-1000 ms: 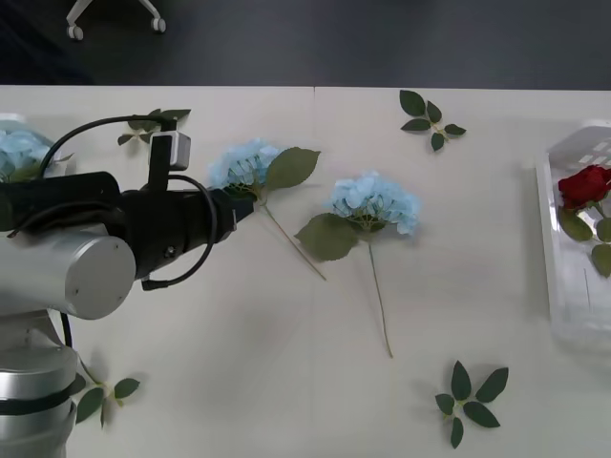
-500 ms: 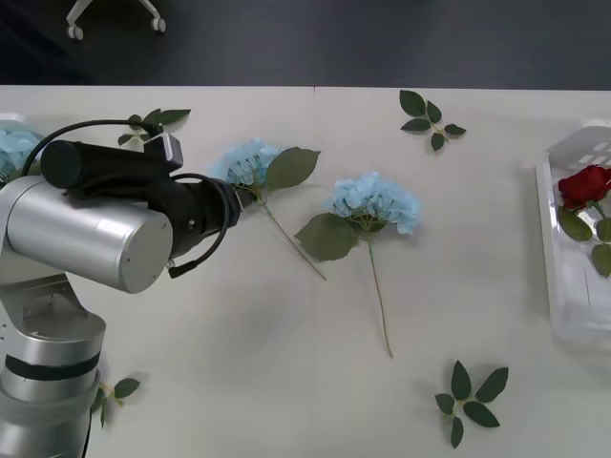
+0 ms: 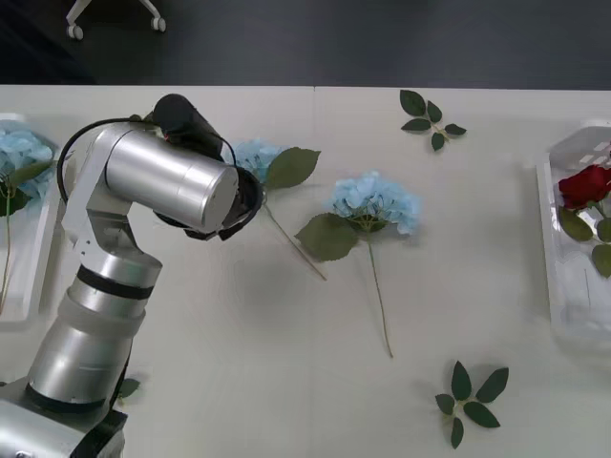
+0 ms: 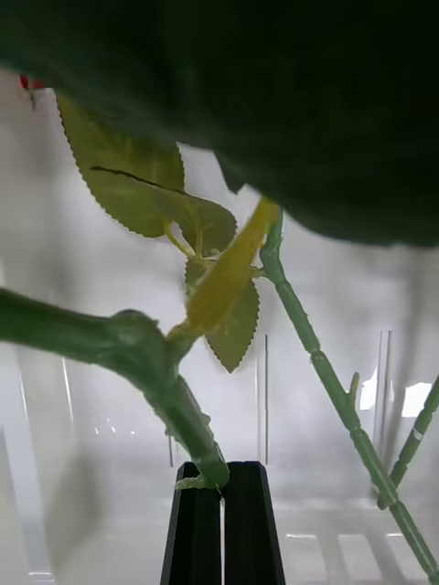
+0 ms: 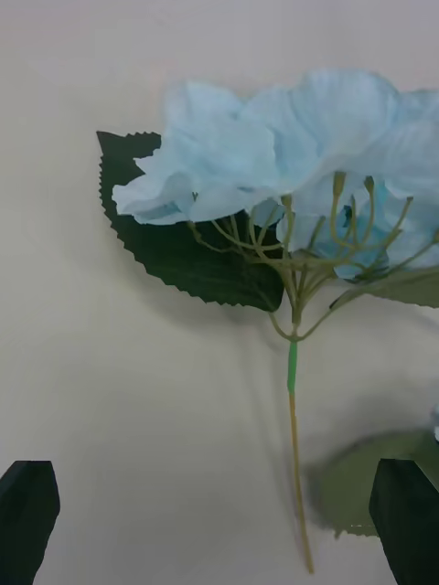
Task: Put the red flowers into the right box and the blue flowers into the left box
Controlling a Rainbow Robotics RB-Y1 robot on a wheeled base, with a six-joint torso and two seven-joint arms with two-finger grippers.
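A blue flower (image 3: pixel 256 153) lies on the table, partly covered by my left arm. In the left wrist view that blue flower (image 5: pixel 274 155) is straight ahead, its stem running back between the fingers of my left gripper (image 5: pixel 215 480), which is open above the table. A second blue flower (image 3: pixel 374 200) lies mid-table, and a third (image 3: pixel 19 151) rests in the left box (image 3: pixel 29 286). A red flower (image 3: pixel 584 183) lies in the right box (image 3: pixel 546 248). My right gripper (image 4: pixel 224 498) is above that box, shut on the end of a thick green flower stem (image 4: pixel 137 352).
Loose green leaf sprigs lie at the back of the table (image 3: pixel 431 119), at the front right (image 3: pixel 470 396) and by the robot's base (image 3: pixel 124 386). Thinner stems (image 4: pixel 320 356) cross the right box. Bare table lies between the two loose blue flowers and the right box.
My left arm has moved down and now hangs over the nearer blue flower. The flowers have not moved.
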